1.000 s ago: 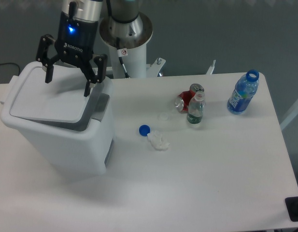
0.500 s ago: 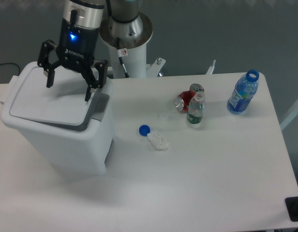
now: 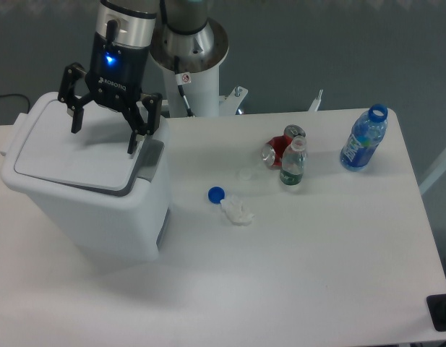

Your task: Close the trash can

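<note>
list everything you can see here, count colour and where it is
trash can: 1, white with a flat lid and grey front tab, left side of the table
blue bottle: 1, blue, capped, upright near the far right corner
small bottle: 1, clear with a white cap, upright at centre right
can: 1, red and silver, crushed, just behind the small bottle
bottle cap: 1, blue, table centre
crumpled scrap: 1, white, beside the bottle cap
table: 1, white, fills most of the view
robot base: 1, white and grey pedestal behind the table
gripper: 1, black, fingers spread, above the trash can lid
</note>
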Tool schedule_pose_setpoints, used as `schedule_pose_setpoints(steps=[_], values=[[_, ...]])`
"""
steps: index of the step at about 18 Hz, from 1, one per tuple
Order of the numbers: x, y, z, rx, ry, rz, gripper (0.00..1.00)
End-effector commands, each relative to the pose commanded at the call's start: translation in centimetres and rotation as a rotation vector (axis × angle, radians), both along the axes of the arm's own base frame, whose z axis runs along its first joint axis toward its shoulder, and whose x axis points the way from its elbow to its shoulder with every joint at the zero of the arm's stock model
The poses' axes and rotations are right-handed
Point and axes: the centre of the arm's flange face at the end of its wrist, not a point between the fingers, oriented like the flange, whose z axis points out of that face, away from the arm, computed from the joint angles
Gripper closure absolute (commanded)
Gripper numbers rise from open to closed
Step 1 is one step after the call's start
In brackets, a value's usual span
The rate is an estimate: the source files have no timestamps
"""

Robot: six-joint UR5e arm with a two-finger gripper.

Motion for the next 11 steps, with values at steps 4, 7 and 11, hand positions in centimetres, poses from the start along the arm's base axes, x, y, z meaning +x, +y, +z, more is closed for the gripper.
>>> schedule_pose_setpoints(steps=[4,7,11], values=[[-0.16,0.15,-0.31,-0.006,0.003,-0.006,0.00],[-0.44,0.37,-0.70,-0.013,-0.002,-0.005,0.00],[-0.47,0.52,-0.91,-0.015,-0.004,-0.008,0.00]])
